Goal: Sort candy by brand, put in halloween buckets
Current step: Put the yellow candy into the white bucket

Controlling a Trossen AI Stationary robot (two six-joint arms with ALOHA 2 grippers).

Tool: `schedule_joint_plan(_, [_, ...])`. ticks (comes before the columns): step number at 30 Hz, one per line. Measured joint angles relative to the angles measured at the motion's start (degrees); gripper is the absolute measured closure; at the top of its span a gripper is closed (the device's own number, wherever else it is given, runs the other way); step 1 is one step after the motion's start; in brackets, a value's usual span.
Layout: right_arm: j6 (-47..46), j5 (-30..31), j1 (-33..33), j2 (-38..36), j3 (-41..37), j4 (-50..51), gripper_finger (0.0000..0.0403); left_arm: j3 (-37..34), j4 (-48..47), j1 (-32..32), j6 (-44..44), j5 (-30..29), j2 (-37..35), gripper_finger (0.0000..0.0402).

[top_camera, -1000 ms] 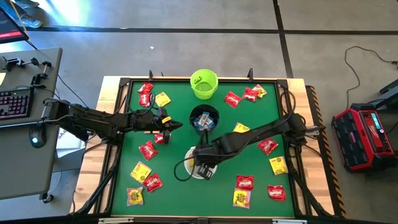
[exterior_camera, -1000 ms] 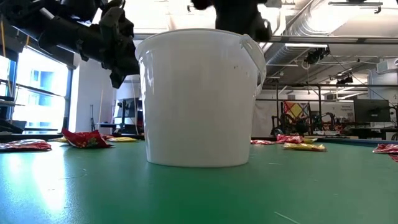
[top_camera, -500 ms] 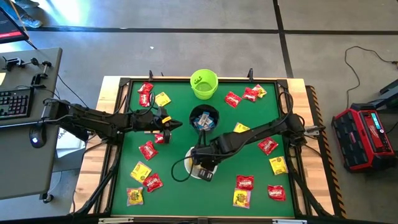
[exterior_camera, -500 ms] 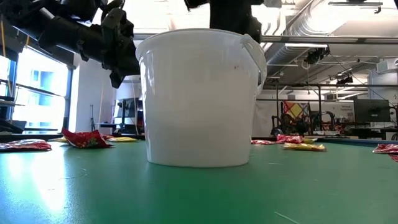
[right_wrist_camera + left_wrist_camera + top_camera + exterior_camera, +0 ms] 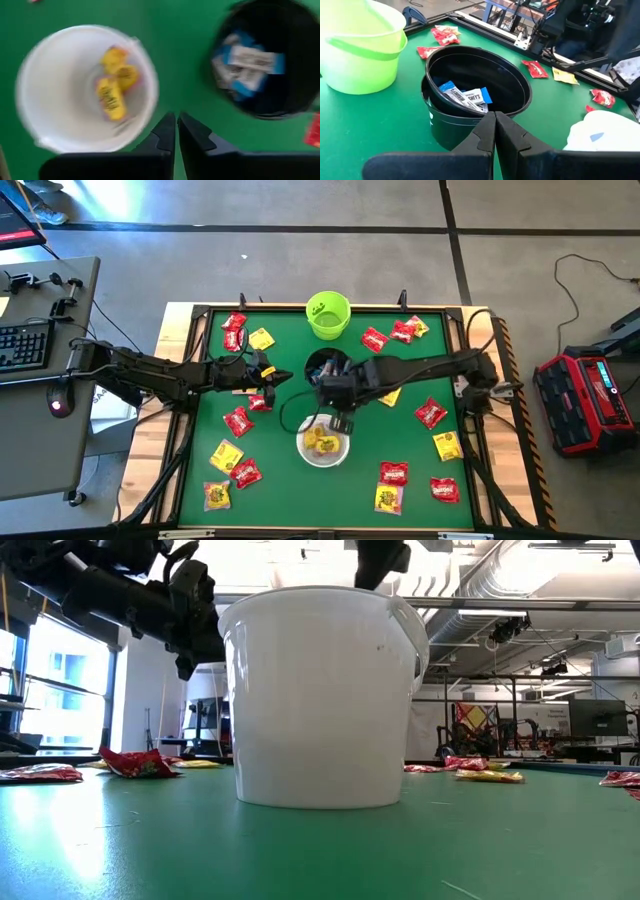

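Here, the round white plastic bucket stands nearest on the green table with yellow shiny candy packets inside it, and the right gripper hangs just above its far rim with its fingers pressed together and nothing in them. Behind it stands the round black bucket holding blue-and-white candy packets, and the left gripper waits beside it, closed and empty. Farthest back is the lime green bucket, while red candy packets lie scattered around the table.

Both arms reach toward mid-table, left end effector and right end effector closed, empty.
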State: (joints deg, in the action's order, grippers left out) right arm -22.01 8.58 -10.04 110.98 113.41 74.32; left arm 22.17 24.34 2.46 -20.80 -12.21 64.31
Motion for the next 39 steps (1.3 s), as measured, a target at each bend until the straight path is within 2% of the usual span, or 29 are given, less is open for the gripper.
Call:
schedule_joint_plan(5, [-0.9,0.9,1.5,-6.4,-10.3,-6.5,0.0401,0.0,0.0,0.0,0.0,0.0,0.0,0.0401])
schedule_joint_plan(11, [-8.4,1.9,2.6,-18.2,-28.5,-19.6,0.0402,0.0,-0.1,0.0,0.6,-0.3,0.0,0.0401])
schedule_joint_plan(16, [-19.6,5.0,2.6,-29.6,-43.5,-27.2,0.0403,0.0,-0.1,0.2,0.5,-0.6,0.0,0.0401])
schedule_joint_plan(22, [-35.8,9.5,2.6,-40.8,-57.7,-31.0,0.0403,0.0,-0.1,0.2,0.5,-0.6,0.0,0.0401])
schedule_joint_plan(26, [-46.5,15.9,3.7,-45.6,-65.1,-30.7,0.0402,0.0,-0.1,0.2,0.3,-0.7,0.0,0.0402])
schedule_joint_plan(29, [-51.7,19.8,7.6,-48.4,-69.4,-30.3,0.0401,0.0,-0.1,0.2,-0.9,-1.4,0.0,0.0401])
schedule_joint_plan(32, [-53.0,20.1,14.0,-50.5,-72.9,-30.2,0.0385,0.0,-0.1,0.2,-1.6,-2.4,0.0,0.0401])
schedule_joint_plan(39, [-42.3,18.6,31.9,-50.8,-75.8,-34.2,0.0300,0.0,-0.1,0.2,-1.6,-4.7,0.0,0.0401])
